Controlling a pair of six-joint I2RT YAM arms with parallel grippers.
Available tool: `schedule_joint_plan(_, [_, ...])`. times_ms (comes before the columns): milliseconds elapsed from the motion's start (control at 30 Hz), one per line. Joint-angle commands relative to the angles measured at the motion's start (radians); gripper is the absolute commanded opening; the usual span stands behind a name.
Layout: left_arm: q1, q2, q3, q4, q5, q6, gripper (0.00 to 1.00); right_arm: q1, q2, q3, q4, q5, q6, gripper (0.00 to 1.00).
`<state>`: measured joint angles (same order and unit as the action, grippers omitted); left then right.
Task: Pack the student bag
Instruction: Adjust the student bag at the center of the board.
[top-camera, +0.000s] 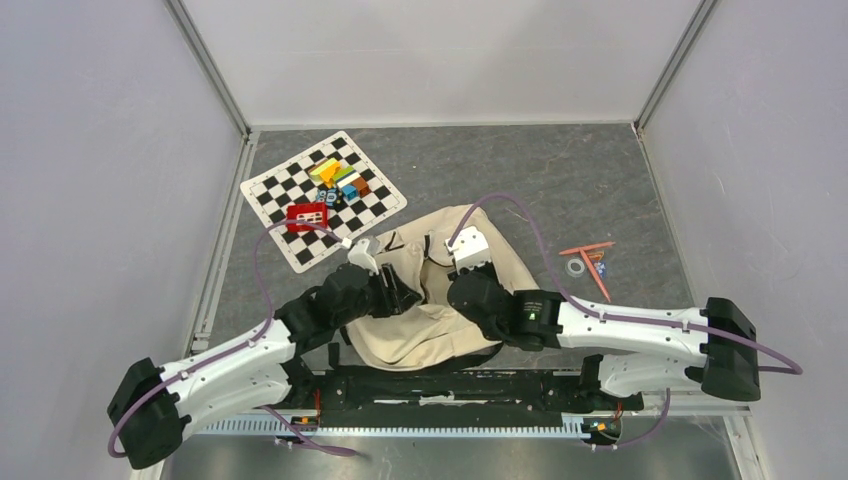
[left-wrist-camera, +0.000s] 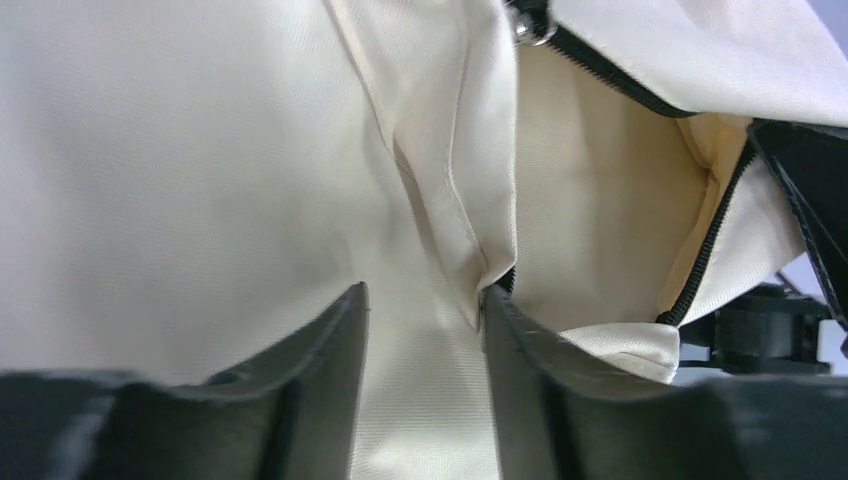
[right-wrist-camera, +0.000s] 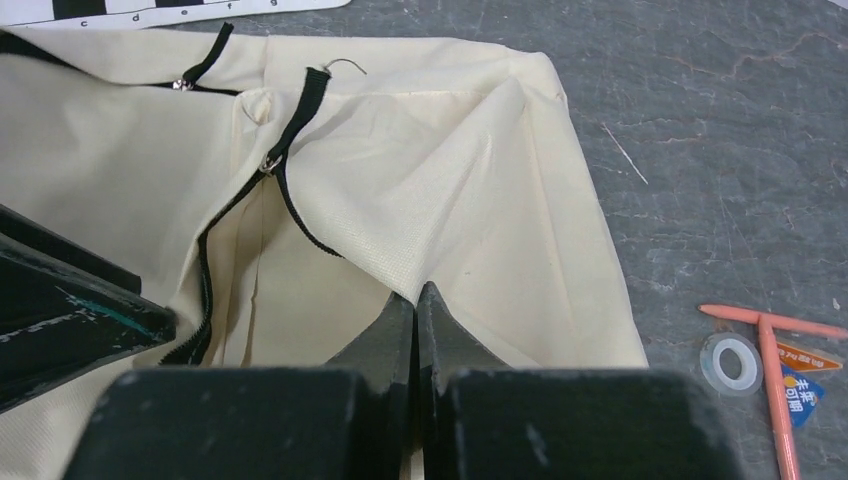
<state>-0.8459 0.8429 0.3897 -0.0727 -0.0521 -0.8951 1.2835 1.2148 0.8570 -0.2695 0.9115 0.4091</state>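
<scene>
The student bag (top-camera: 430, 322), a cream canvas backpack with black zipper trim, lies flat on the grey table between both arms. Its zipped opening (right-wrist-camera: 235, 250) gapes, showing pale lining. My right gripper (right-wrist-camera: 415, 290) is shut, pinching the edge of the bag's upper flap (right-wrist-camera: 450, 180) beside the opening; from above it sits at the bag's top middle (top-camera: 455, 263). My left gripper (left-wrist-camera: 425, 295) is open, its fingers apart over the bag's cloth (left-wrist-camera: 200, 180), and a fold of the flap touches the right finger (left-wrist-camera: 520, 340). From above the left gripper (top-camera: 405, 290) is on the bag's left side.
A checkered mat (top-camera: 290, 190) at the far left carries coloured blocks (top-camera: 340, 178) and a red piece (top-camera: 307, 216). Orange pencils (top-camera: 592, 268) and a tape roll (top-camera: 576, 267) lie right of the bag; the roll (right-wrist-camera: 730, 362) also shows in the right wrist view. Walls enclose the table.
</scene>
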Motion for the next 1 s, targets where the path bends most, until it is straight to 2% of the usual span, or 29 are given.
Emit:
schedule_joint_plan(0, [0.008,0.009,0.144,-0.073,-0.068,0.133,0.65,-0.018,-0.064,0.001,0.119,0.036,-0.021,0.0])
schedule_joint_plan(133, [0.015,0.078,0.217,-0.133,-0.145,0.163,0.84,-0.021,-0.065,-0.01,0.126,0.014,-0.011,0.0])
schedule_joint_plan(300, [0.027,0.21,0.253,-0.123,-0.125,0.174,0.88,-0.023,-0.061,-0.013,0.13,0.003,-0.009,0.0])
schedule_joint_plan(400, [0.027,0.269,0.261,-0.125,-0.11,0.183,0.79,-0.024,-0.064,-0.014,0.13,0.005,-0.01,0.0])
schedule_joint_plan(467, [0.028,0.283,0.252,-0.121,-0.106,0.184,0.66,-0.025,-0.071,-0.022,0.13,0.017,-0.008,0.0])
schedule_joint_plan(567, [0.037,0.272,0.222,-0.121,-0.119,0.177,0.41,-0.038,-0.08,-0.027,0.098,0.048,0.011,0.0])
schedule_joint_plan(633, [0.05,0.249,0.193,-0.122,-0.126,0.166,0.33,-0.06,-0.088,-0.027,0.06,0.057,0.031,0.0])
schedule_joint_plan(967, [0.149,0.138,0.051,-0.066,-0.039,0.113,0.06,-0.139,-0.173,-0.11,0.023,0.027,0.075,0.0])
